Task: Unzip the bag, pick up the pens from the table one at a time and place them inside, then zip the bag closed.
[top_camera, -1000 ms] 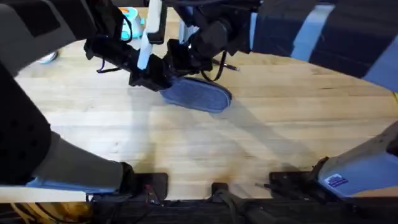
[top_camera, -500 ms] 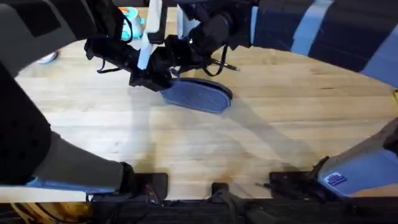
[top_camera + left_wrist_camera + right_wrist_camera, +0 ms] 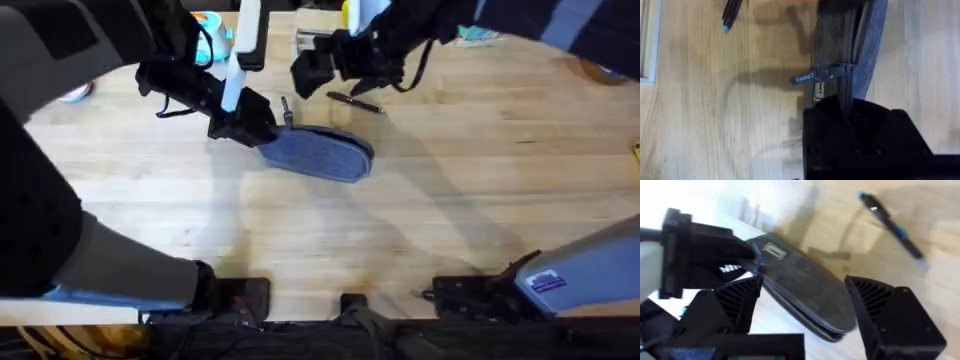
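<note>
The bag (image 3: 318, 152) is held up on its edge near the middle of the table (image 3: 430, 220), a bit toward the far side. By my read we're early-to-mid in the job. In the left wrist view the zip (image 3: 854, 45) runs along the pouch with its silver pull (image 3: 824, 74) sticking out sideways close to the end the left arm holds. Whether the zip is actually open along its length I honestly can't tell; in the right wrist view the pouch looks fairly flat with a dark line along one edge.

The left gripper (image 3: 243, 125) sits clamped on one end of the pouch, holding it up. The right gripper (image 3: 312, 68) hangs above the table beyond the bag, fingers spread wide and holding nothing.

One dark pen (image 3: 352, 101) lies on the wood just past the bag, near the right gripper. The right wrist view shows it with light blue accents (image 3: 891, 225), well clear of the pouch. So at least that pen isn't inside yet.

What's left, I'd guess: grab that pen, drop it in, handle any others, then run the zip shut. No idea what's already inside.
</note>
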`<state>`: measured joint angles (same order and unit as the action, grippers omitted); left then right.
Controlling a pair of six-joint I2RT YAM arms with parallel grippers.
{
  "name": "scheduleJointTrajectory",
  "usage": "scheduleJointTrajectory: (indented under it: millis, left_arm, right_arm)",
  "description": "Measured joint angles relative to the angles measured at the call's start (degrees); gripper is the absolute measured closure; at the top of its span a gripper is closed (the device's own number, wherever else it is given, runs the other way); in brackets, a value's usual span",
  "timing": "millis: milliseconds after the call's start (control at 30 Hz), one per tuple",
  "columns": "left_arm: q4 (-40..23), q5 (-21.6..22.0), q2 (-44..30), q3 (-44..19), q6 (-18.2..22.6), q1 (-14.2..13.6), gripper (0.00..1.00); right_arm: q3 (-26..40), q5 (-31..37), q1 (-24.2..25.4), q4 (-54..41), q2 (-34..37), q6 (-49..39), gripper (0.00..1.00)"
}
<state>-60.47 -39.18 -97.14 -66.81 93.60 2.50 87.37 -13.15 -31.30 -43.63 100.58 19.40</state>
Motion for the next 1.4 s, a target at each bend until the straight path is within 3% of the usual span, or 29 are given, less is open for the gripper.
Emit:
scheduleJointTrajectory:
  millis: [33,100,167,200,233,400,467,633,667,867,900,1067,1233,1400]
  left_arm:
    - [0.0,0.0,0.0,0.0,0.01,0.0,0.949]
    - [0.08,-0.11,0.0,0.0,-0.06,0.0,0.771]
    - [0.08,-0.16,0.0,0.0,0.02,0.0,0.449]
    - [0.5,-0.23,0.0,0.0,-0.22,0.0,0.044]
    - [0.62,-0.23,0.0,0.0,-0.15,0.0,0.008]
    - [0.62,-0.28,0.0,0.0,-0.15,0.0,0.008]
    - [-2.38,-1.4,0.13,-0.4,-0.15,0.51,0.008]
    - [-8.0,-3.09,3.93,-1.82,-0.15,4.51,0.007]
    - [-9.2,-3.21,5.07,-2.19,-0.15,5.53,0.007]
    - [-15.79,-3.74,13.04,-3.52,1.74,11.23,0.007]
    - [-17.08,-3.8,14.22,-3.52,2.81,11.84,0.007]
    - [-20.5,-4.39,19.4,-3.54,7.45,14.51,0.008]
    - [-20.81,-4.75,19.46,-3.54,8.26,15.13,0.008]
    - [-22.13,-6.14,19.12,-3.54,8.44,15.12,0.008]
  right_arm:
    - [0.0,0.02,0.82,-0.55,-0.4,-1.49,0.005]
    - [0.02,0.17,1.77,-1.46,-1.02,-4.28,0.005]
    - [0.02,0.58,2.18,-2.17,-1.55,-7.23,0.005]
    - [0.02,1.5,2.22,-2.49,-1.86,-11.29,0.005]
    - [0.02,1.75,2.22,-2.57,-1.99,-13.81,0.004]
    - [0.04,1.79,2.22,-3.08,-2.49,-15.69,0.004]
    - [0.79,1.82,2.22,-3.52,-4.11,-17.86,0.004]
    - [1.43,1.96,2.18,-5.19,-9.04,-20.78,0.005]
    - [1.68,1.95,2.18,-5.75,-10.14,-21.55,0.046]
    - [2.75,-1.32,1.89,-9.66,-13.03,-29.12,0.87]
    - [2.75,-1.79,1.66,-10.85,-12.94,-30.63,0.941]
    - [2.75,-3.36,-1.25,-15.14,-11.16,-38.71,0.972]
    - [1.89,-3.67,-2.98,-13.5,-8.17,-41.78,0.972]
    - [0.44,-3.67,-6.6,-12.47,-0.39,-43.32,0.971]
